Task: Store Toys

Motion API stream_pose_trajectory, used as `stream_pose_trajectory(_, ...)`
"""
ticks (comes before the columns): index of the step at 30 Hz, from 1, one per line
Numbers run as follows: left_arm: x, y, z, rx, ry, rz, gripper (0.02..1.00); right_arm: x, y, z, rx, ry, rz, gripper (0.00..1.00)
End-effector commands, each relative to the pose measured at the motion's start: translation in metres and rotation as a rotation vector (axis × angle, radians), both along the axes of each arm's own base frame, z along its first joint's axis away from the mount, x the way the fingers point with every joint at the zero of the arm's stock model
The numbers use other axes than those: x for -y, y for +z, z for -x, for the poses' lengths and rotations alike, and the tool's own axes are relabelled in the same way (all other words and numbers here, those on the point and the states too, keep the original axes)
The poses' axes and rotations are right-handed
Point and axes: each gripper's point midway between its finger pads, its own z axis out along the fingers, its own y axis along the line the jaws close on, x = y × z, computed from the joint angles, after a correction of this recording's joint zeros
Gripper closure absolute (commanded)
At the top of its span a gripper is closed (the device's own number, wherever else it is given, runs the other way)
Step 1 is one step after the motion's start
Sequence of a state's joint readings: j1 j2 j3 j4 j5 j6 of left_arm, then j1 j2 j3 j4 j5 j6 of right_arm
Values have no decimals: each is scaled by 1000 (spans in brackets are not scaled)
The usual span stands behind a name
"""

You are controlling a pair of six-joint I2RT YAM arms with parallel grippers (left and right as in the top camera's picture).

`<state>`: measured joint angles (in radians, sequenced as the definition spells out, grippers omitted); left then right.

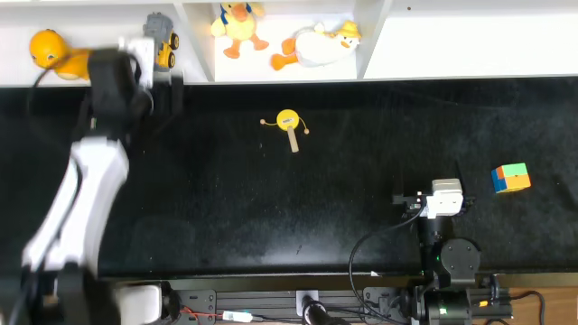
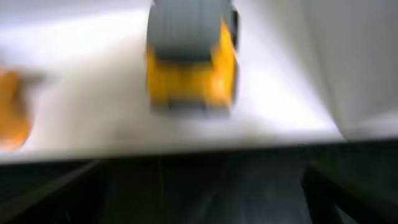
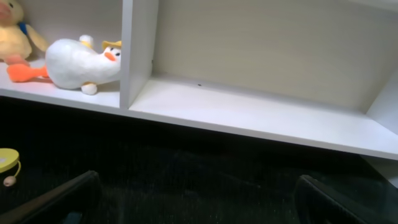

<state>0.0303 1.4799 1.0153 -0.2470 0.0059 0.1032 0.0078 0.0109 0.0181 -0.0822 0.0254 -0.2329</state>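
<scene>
A yellow and grey toy truck (image 1: 163, 41) (image 2: 189, 59) stands in the left compartment of the white shelf (image 1: 271, 74). My left gripper (image 1: 167, 90) (image 2: 199, 199) is just in front of that compartment, over the black mat, open and holding nothing. A yellow rattle drum with a wooden handle (image 1: 288, 123) (image 3: 7, 160) lies on the mat in the middle. Near the right edge sits a colour cube (image 1: 510, 178). My right gripper (image 1: 424, 200) (image 3: 193, 199) is open and low near the front right, facing the shelf.
An orange-yellow toy (image 1: 52, 51) (image 2: 12, 115) shares the left compartment. A yellow plush duck (image 1: 238, 23) and a white plush duck (image 1: 316, 43) (image 3: 81, 62) fill the middle one. The right compartment (image 3: 261, 106) is bare. A black mat (image 1: 298, 199) covers the table.
</scene>
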Motion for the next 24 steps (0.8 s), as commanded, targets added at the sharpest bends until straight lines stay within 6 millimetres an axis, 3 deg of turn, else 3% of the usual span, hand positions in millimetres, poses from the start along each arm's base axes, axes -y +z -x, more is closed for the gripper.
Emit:
stream_pose_trajectory(1,0,-1,76,55,21,-30,20,-1,-4,0,-2,6,0,5)
stream_pose_trajectory(5,0,6,118,276,22,-29,20,-1,-4,0,-2,6,0,3)
stream_pose_trajectory(11,1,13,158,541,26,-30,20,-1,-4,0,-2,6,0,5)
stream_pose_trajectory(17,-2,-2,173,622,46,-39,20,-1,-4,0,-2,6,0,7)
stream_pose_trajectory(20,-7,-17,180,570,73,-52,20,-1,-4,0,-2,6,0,5)
stream_pose_trajectory(24,-6,-1,183,641,71,-48,20,-1,-4,0,-2,6,0,5)
